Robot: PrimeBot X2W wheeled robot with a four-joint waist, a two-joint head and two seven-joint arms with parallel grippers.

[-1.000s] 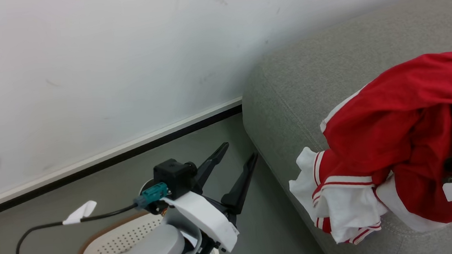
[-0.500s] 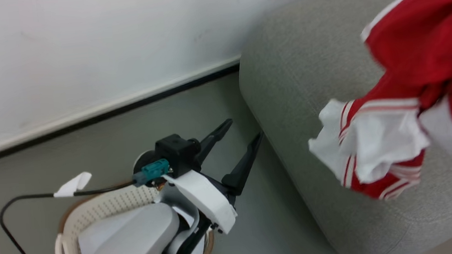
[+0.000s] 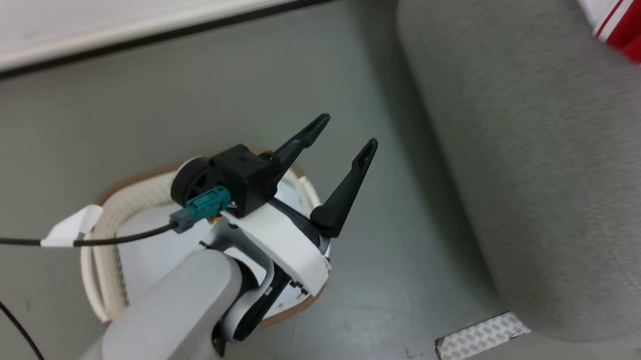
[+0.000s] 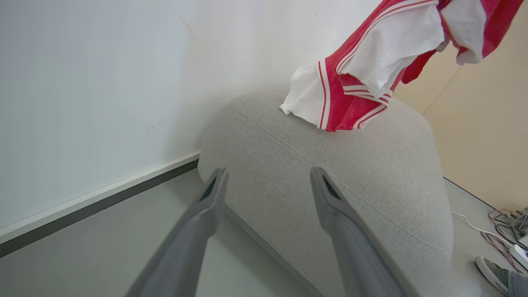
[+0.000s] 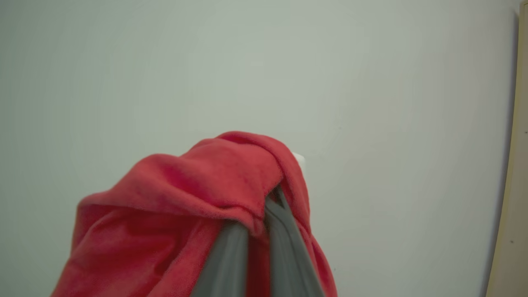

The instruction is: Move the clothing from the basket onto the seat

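Observation:
The red clothing [image 4: 363, 78] with white panels and striped trim hangs in the air over the grey seat [image 4: 342, 181]; its lower hem shows at the head view's top right [image 3: 627, 8]. My right gripper [image 5: 264, 206] is shut on the clothing [image 5: 185, 198], the red cloth draped over its fingertips against the wall. My left gripper [image 3: 346, 137] is open and holds nothing, hovering above the cream basket [image 3: 100, 251] on the floor, left of the seat [image 3: 558, 182]. In the left wrist view the left gripper [image 4: 266, 181] points toward the seat's rounded corner.
A white wall with a dark baseboard [image 3: 168, 28] runs behind the basket. A black cable with a white tag [image 3: 72, 228] trails from my left wrist. A patterned metal plate [image 3: 479, 337] lies by the seat's foot. Cables and a shoe [image 4: 495, 274] lie right of the seat.
The head camera has tilted down, so the basket and floor fill more of the picture and the clothing has slid to the top right corner. My left gripper stays open over the basket.

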